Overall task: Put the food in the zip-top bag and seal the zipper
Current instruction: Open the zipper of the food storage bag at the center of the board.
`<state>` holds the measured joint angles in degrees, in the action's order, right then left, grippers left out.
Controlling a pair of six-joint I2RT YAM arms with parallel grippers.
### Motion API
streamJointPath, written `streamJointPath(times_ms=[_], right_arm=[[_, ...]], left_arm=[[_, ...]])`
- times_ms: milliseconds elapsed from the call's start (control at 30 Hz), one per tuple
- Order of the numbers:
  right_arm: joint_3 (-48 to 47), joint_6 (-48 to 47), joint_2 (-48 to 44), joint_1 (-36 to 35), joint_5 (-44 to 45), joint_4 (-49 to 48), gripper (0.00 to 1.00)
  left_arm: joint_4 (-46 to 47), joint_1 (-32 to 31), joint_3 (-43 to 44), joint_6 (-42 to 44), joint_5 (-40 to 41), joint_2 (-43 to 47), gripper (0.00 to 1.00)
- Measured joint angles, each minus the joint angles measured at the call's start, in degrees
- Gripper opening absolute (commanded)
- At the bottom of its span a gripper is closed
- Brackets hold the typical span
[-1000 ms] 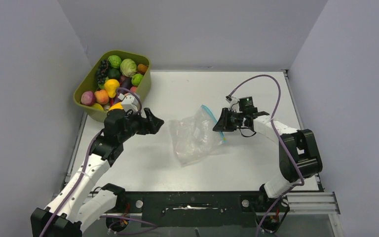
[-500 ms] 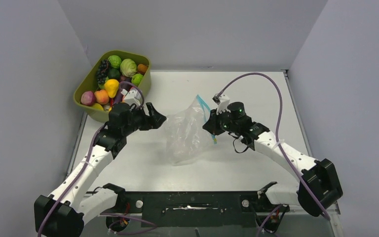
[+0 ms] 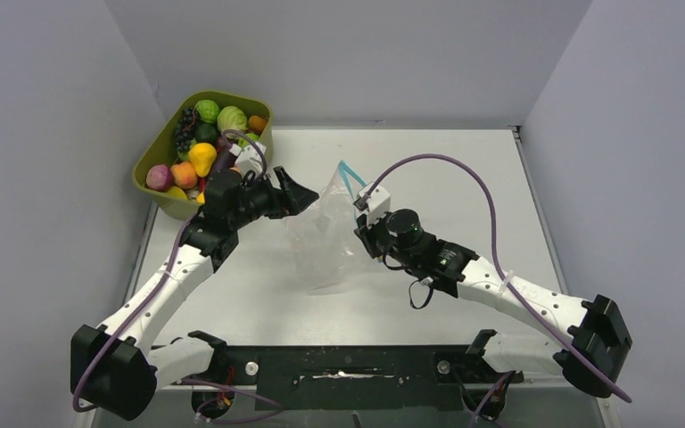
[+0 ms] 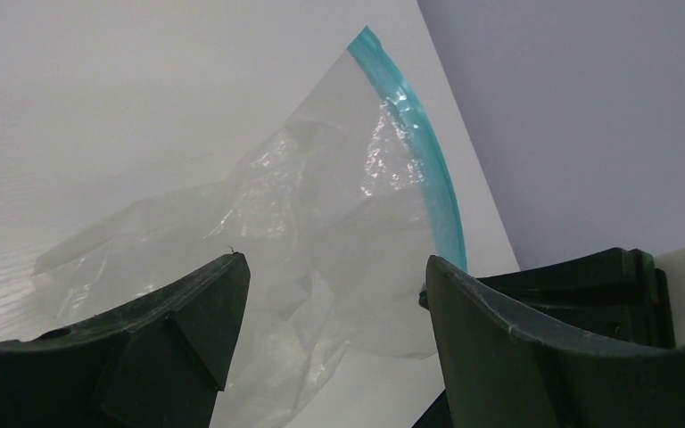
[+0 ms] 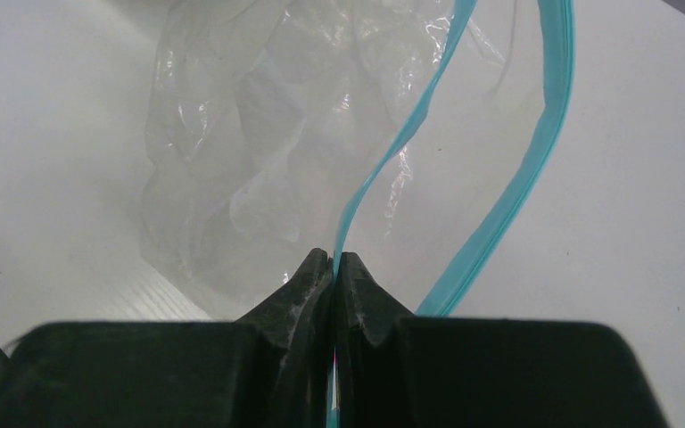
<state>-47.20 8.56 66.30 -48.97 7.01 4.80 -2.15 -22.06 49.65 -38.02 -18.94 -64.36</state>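
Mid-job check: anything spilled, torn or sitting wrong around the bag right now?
No spill or tear shows. The clear crumpled zip-top bag is slumped, its teal zipper strip parted; the right gripper has its fingers shut on only one lip. The left gripper is open and empty. The plastic toy food sits in the olive-green tub.

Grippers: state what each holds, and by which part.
The right gripper pinches one lip of the bag's zipper; the left gripper is open, holding nothing.
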Motion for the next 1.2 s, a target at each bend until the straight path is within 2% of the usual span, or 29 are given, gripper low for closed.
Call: streamJointPath(times_ms=[267,600,800,967,1200], right_arm=[[-5.18,-5.33,3.85,-7.08,8.94,0.39,0.00],[-7.19,-6.78,6.86,-11.23,13.99,0.44,0.00],[-8.74,-6.62,7.76,-12.66,16.92,0.68,0.00],[-10.03,-6.16,8.26,-12.96,22.03,1.64,0.00],[-9.99,-6.16,7.61,-12.96,26.34,1.68,0.00]], left_arm=[[7.43,-1.18,0.00,-5.31,-2.49,-1.38,0.72],[8.28,-3.17,0.00,-9.22,-1.95,-3.65,0.71],[6.49,-5.05,0.02,-10.25,1.27,-3.65,0.68],[1.29,-5.77,1.92,-11.98,4.52,-3.48,0.68],[-2.16,-6.14,4.52,-17.09,6.12,0.24,0.66]])
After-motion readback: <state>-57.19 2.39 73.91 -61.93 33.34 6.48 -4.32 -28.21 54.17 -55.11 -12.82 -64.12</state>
